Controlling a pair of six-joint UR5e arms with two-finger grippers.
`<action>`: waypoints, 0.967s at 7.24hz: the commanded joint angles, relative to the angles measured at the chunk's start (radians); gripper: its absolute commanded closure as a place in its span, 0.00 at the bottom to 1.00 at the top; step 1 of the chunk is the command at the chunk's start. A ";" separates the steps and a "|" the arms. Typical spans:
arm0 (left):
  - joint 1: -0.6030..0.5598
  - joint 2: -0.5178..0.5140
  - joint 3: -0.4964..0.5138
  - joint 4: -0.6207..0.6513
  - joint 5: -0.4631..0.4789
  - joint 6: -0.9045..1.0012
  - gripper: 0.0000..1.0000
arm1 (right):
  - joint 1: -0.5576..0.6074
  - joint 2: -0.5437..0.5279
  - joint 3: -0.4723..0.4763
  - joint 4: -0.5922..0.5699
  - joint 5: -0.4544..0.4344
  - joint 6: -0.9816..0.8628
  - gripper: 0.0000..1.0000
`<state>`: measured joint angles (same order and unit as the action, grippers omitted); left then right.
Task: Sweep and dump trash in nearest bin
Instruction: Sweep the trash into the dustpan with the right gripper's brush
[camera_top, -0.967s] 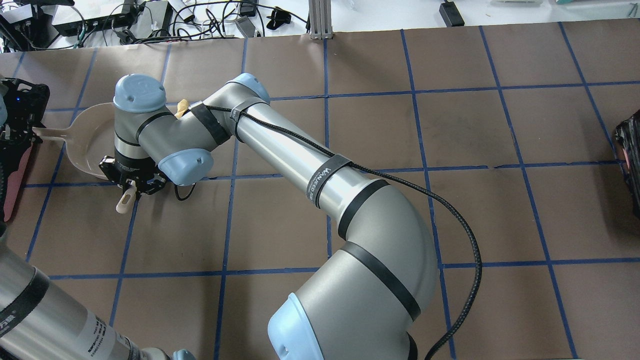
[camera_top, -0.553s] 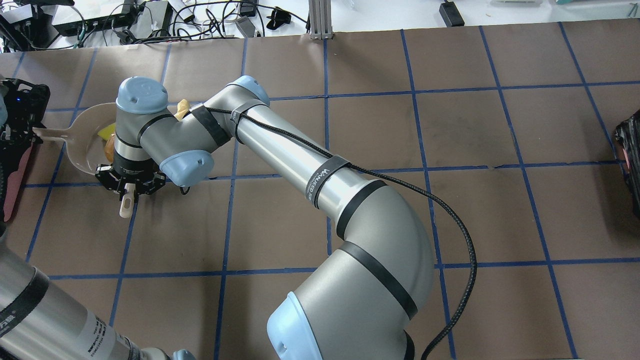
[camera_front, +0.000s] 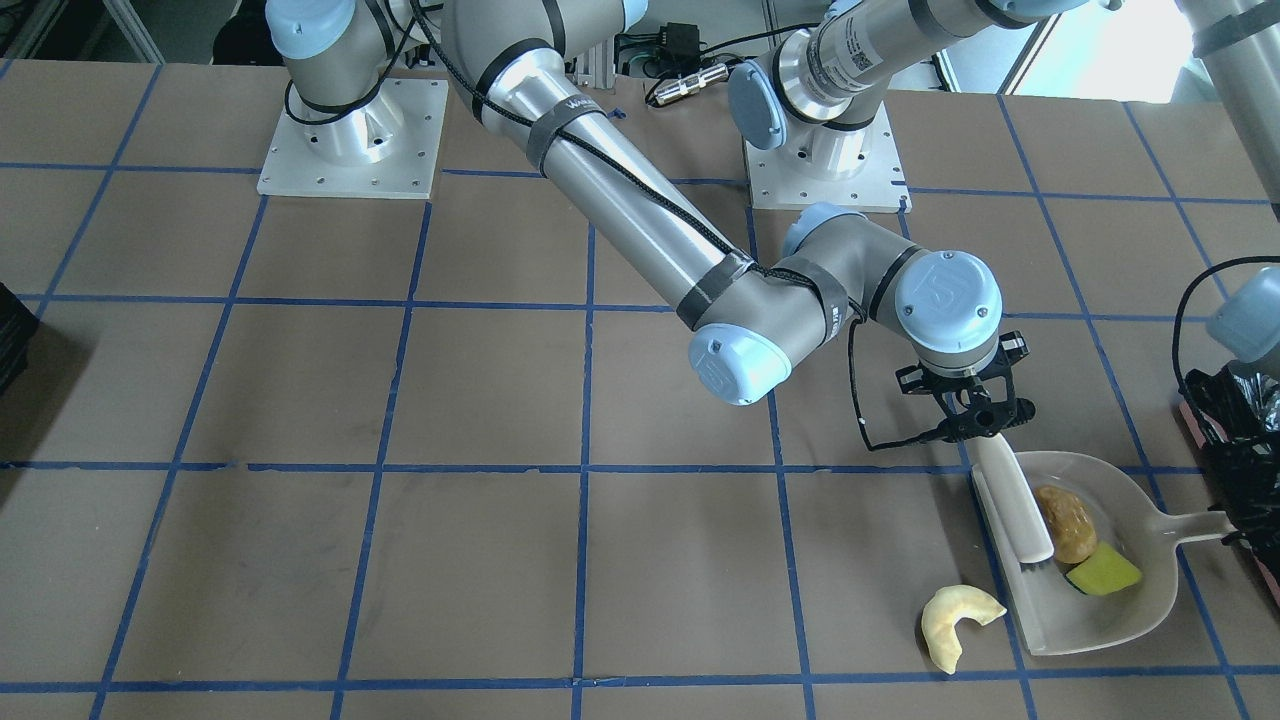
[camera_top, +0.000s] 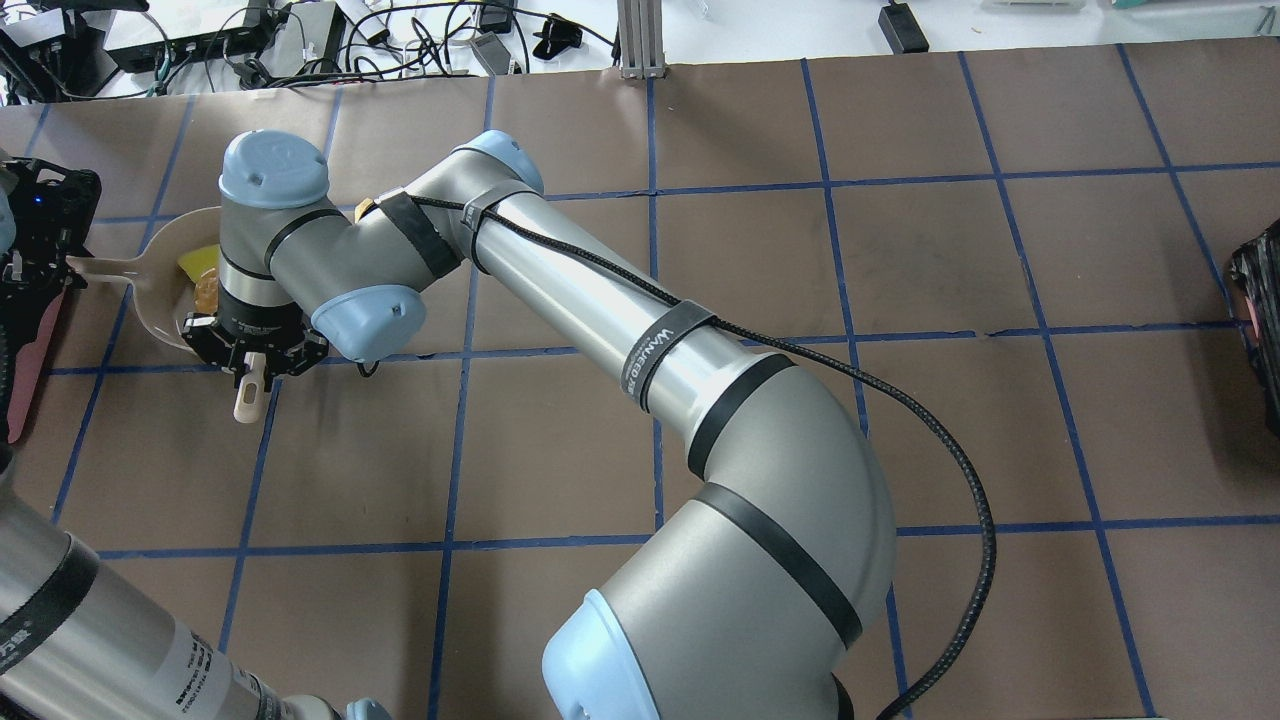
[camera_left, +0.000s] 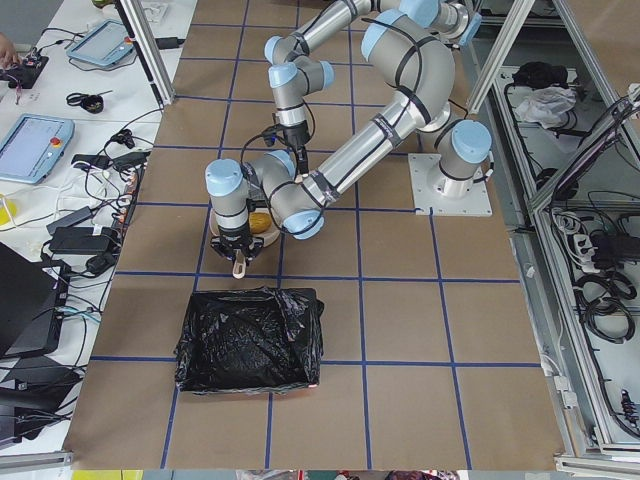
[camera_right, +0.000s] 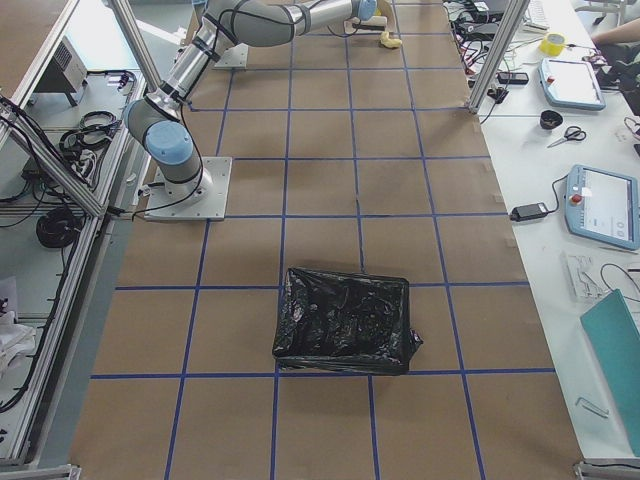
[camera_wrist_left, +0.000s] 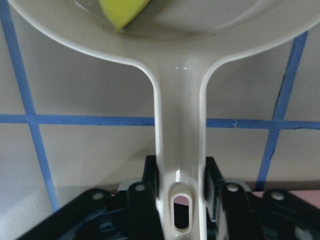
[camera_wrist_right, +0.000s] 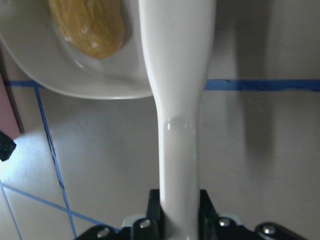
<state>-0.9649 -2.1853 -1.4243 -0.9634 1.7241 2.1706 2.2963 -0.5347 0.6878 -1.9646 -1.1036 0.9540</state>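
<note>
Around brush handle (camera_wrist_right: 181, 125), right gripper (camera_wrist_right: 180, 204) fingers (camera_wrist_right: 154, 206), tight.

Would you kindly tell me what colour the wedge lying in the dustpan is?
Bright yellow; the wedge shows best in the exterior front-facing view.

Three scraps (camera_front: 1064, 522), one dustpan (camera_front: 1090, 622), one brush (camera_front: 1015, 505)

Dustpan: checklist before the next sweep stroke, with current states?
1. Left gripper shut on dustpan handle: ok.
2. Right gripper shut on brush handle: ok.
3. Golden-brown chunk and yellow wedge inside the pan: ok.
4. Pale crescent inside the pan: not ok, it lies on the table outside the open lip.
5. Brush placed beyond the crescent: not ok, it sits at the pan's mouth.
</note>
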 joint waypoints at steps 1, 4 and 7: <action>0.000 -0.002 0.010 0.011 -0.001 0.000 1.00 | -0.024 -0.007 -0.011 -0.002 -0.089 0.333 1.00; 0.000 -0.019 0.034 0.018 -0.003 -0.012 1.00 | -0.060 0.080 -0.110 -0.010 -0.107 0.382 1.00; -0.025 -0.019 0.035 0.018 -0.001 -0.029 1.00 | -0.058 0.133 -0.169 -0.011 -0.007 0.167 1.00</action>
<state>-0.9818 -2.2039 -1.3904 -0.9449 1.7222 2.1452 2.2374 -0.4156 0.5299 -1.9745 -1.1603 1.2210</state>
